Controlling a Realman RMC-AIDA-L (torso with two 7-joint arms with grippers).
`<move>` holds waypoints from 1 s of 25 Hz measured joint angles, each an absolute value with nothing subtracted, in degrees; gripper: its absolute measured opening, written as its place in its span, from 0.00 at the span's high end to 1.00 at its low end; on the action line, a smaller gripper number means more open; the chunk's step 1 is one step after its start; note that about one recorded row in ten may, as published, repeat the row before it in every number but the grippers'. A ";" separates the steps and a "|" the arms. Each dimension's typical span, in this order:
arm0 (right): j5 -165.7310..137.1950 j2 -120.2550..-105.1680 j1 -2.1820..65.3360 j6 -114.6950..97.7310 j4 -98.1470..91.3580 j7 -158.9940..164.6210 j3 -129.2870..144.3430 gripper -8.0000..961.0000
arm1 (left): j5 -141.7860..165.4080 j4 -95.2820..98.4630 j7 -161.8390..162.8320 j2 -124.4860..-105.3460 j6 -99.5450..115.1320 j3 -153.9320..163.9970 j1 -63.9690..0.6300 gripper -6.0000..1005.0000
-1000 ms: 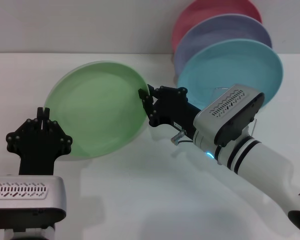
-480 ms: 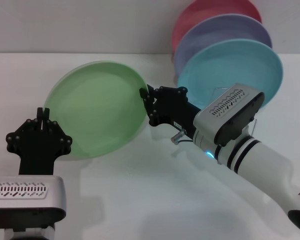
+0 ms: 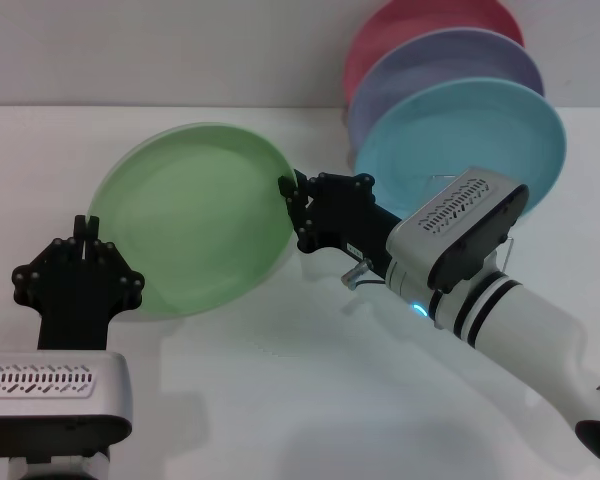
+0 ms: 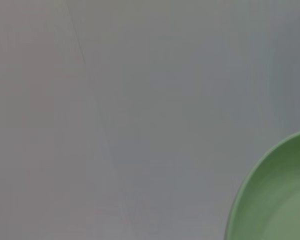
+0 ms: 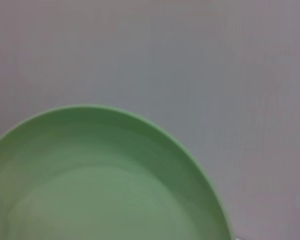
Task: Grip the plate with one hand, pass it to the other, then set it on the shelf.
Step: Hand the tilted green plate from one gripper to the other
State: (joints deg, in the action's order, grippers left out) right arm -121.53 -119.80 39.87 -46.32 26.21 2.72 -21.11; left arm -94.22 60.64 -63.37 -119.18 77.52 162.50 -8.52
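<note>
The light green plate (image 3: 190, 215) is held tilted above the white table, its hollow side facing me. My right gripper (image 3: 288, 196), on the arm with the blue light, is shut on the plate's right rim. My left gripper (image 3: 77, 270) sits low at the plate's lower left edge, overlapping it in the head view. The left wrist view shows only a corner of the plate (image 4: 280, 195); the right wrist view shows its rim and hollow up close (image 5: 105, 190). The wire shelf (image 3: 435, 181) stands behind my right arm, mostly hidden.
A turquoise plate (image 3: 470, 130), a lavender plate (image 3: 450, 60) and a red plate (image 3: 420, 20) stand upright in a row at the back right, at the shelf. The white table (image 3: 300, 380) spreads in front.
</note>
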 joint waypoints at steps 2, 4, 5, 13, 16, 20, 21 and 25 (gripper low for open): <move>-121.54 -119.79 39.86 -46.32 26.25 2.72 -21.10 0.92 | -94.22 60.64 -63.37 -119.18 77.51 162.50 -8.53 0.84; -121.55 -119.79 39.79 -46.32 26.28 2.72 -21.05 0.92 | -94.23 60.57 -63.36 -119.18 77.51 162.50 -8.53 0.84; -121.55 -119.79 39.79 -46.32 26.28 2.72 -21.05 0.92 | -94.23 60.57 -63.36 -119.18 77.51 162.50 -8.53 0.84; -121.55 -119.80 39.67 -46.32 26.21 2.72 -21.00 0.93 | -94.30 60.55 -63.37 -119.18 77.44 162.50 -8.52 0.83; -121.55 -119.80 39.65 -46.32 26.19 2.72 -21.05 0.93 | -94.30 60.55 -63.36 -119.18 77.30 162.50 -8.52 0.83; -121.55 -119.79 39.69 -46.32 26.14 2.73 -20.78 0.94 | -94.27 60.55 -63.37 -119.17 76.98 162.49 -8.52 0.82; -121.55 -119.79 39.75 -46.32 26.09 2.73 -20.67 0.94 | -94.25 60.55 -63.37 -119.17 76.97 162.49 -8.52 0.82; -121.55 -119.79 39.85 -46.32 26.09 2.73 -20.59 0.95 | -94.21 60.56 -63.36 -119.17 76.97 162.49 -8.52 0.82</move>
